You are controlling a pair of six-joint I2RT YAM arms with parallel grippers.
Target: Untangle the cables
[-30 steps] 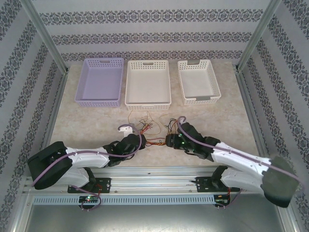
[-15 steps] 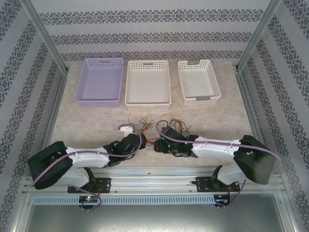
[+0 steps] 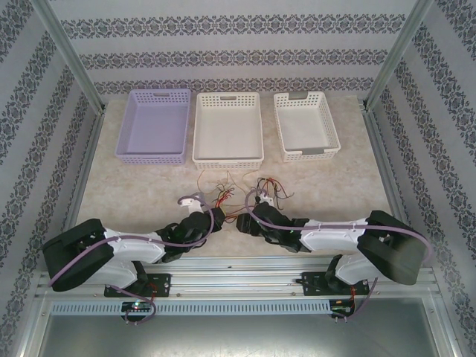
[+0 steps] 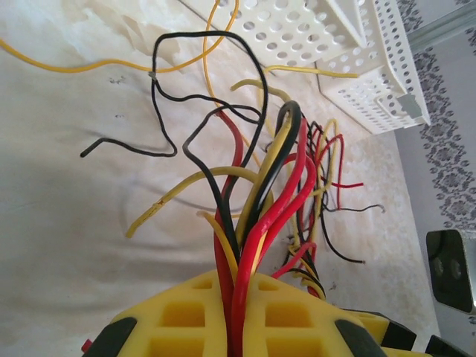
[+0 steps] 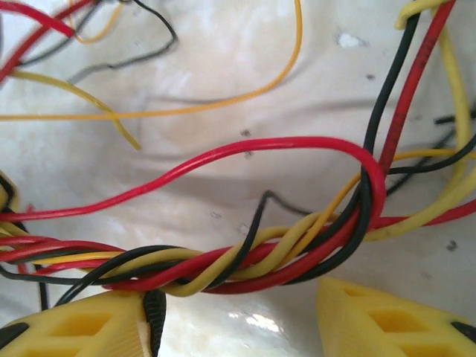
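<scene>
— Cables (image 3: 227, 195), thin red, yellow and black wires: where?
— One clump on the beige tabletop (image 3: 141, 186), just in front of the white perforated plastic basket (image 3: 227, 159) in the middle of the row.
— Claws?
— Left gripper (image 4: 239, 301), on the clump's side away from that basket, is clamped on a thick bunch of strands. Right gripper (image 5: 234, 301), also on the side away from the basket, has its yellow fingers apart with nothing pinched. A rope-like twist of all three colours lies across just beyond their tips.
— Progress?
— Early, by the look of it. A few single ends splay free toward the basket, but the core is braided and one red loop wraps the twist. Nearly all the separating is left.
</scene>
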